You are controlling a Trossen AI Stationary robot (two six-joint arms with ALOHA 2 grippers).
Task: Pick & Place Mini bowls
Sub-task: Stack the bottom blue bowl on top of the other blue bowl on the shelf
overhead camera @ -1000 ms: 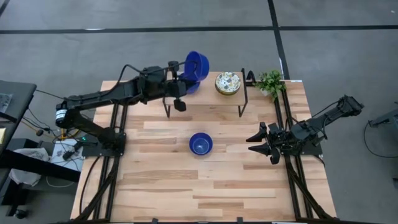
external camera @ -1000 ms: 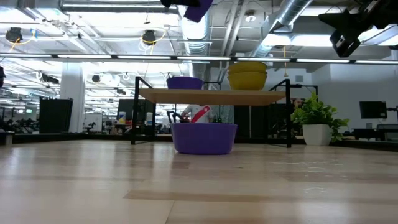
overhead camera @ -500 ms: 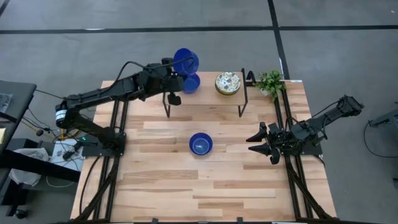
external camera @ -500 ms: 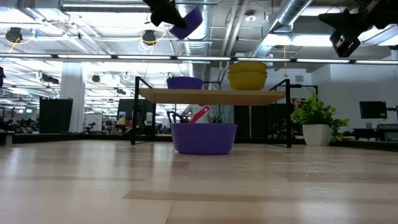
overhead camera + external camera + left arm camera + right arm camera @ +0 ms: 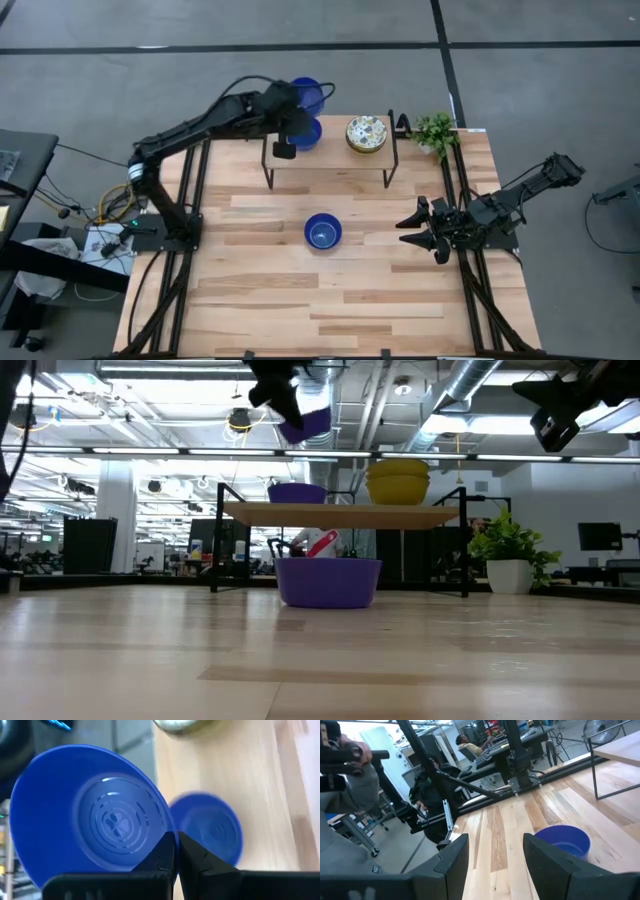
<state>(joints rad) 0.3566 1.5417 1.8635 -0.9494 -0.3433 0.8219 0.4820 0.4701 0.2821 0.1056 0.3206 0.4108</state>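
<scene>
My left gripper [image 5: 298, 110] is over the left end of the raised shelf [image 5: 330, 160] at the table's far edge, shut on a glossy blue mini bowl [image 5: 307, 94]. A second blue bowl [image 5: 305, 133] stands on the shelf just below it. Cream floral bowls [image 5: 366, 134] sit stacked on the shelf's right part [image 5: 397, 482]. A third blue bowl [image 5: 322, 231] rests upright on the table's middle. My right gripper [image 5: 420, 228] waits open near the right edge, level with that bowl [image 5: 562, 840]. My left gripper pinches the held blue bowl by its rim [image 5: 165, 827], one finger [image 5: 161, 857] on the inner side and the other on the outer wall. The bowl is lifted clear above the shelf and tilted on edge [image 5: 305, 425], its opening turned toward the wrist.
A small green potted plant [image 5: 434, 130] stands at the far right corner beside the shelf's right legs [image 5: 392, 150]. Open wooden table lies around and in front of the middle bowl. People sit at desks in the room beyond [image 5: 465, 742].
My left gripper, still shut on the blue bowl, has come down from high above toward the shelf's left end and shifted slightly toward the far edge. The bowl has stayed tilted and now hangs just above the blue bowl on the shelf.
</scene>
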